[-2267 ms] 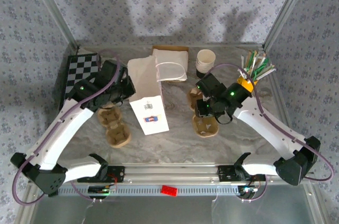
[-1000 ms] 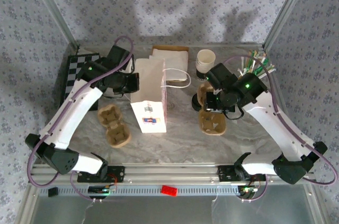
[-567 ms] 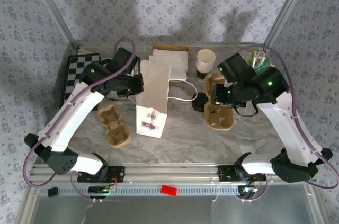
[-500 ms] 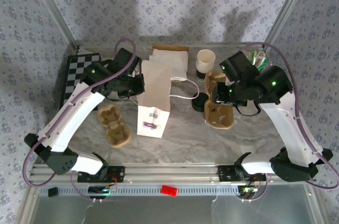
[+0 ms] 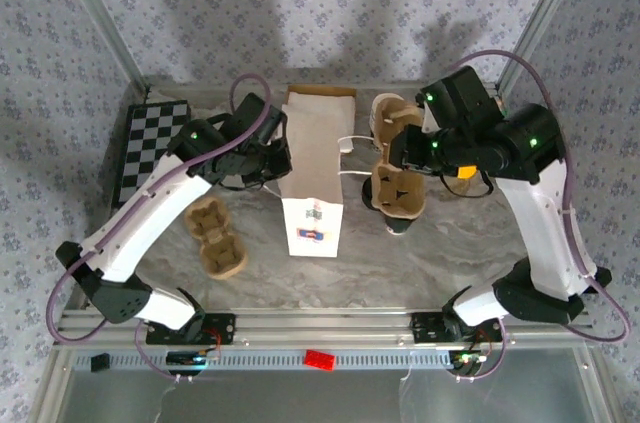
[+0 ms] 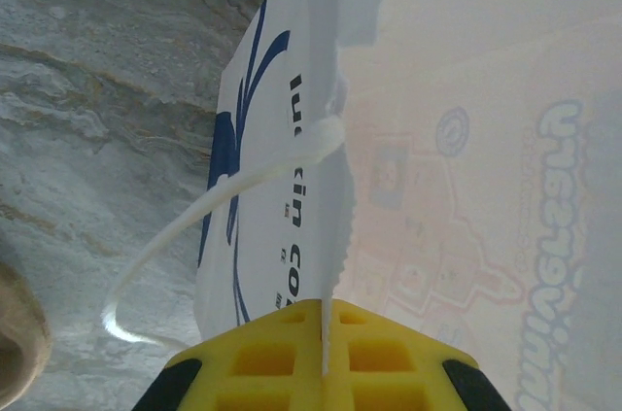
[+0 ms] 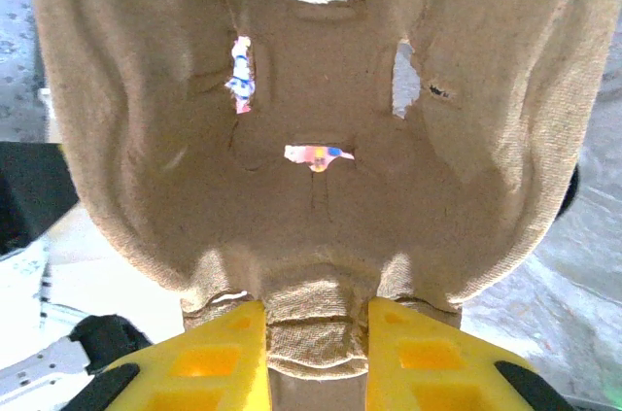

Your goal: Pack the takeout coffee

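White paper bag (image 5: 315, 168) is showing blue lettering in my left wrist view, cut off past "in co", and its front label (image 5: 313, 234) is too small to read. My left gripper (image 6: 324, 338) is pinching the bag's edge. My right gripper (image 7: 317, 333) is clamping the pulp carrier (image 7: 311, 139). The takeout coffee (image 5: 400, 226) is sitting on the table (image 5: 455, 253), with its black lid peeking from under the carrier.

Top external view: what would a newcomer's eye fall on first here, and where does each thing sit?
The tall white paper bag stands mid-table, its rim pinched between the fingers of the left gripper. Just right of it, the right gripper holds a brown pulp cup carrier. A second carrier lies flat, left of the bag.
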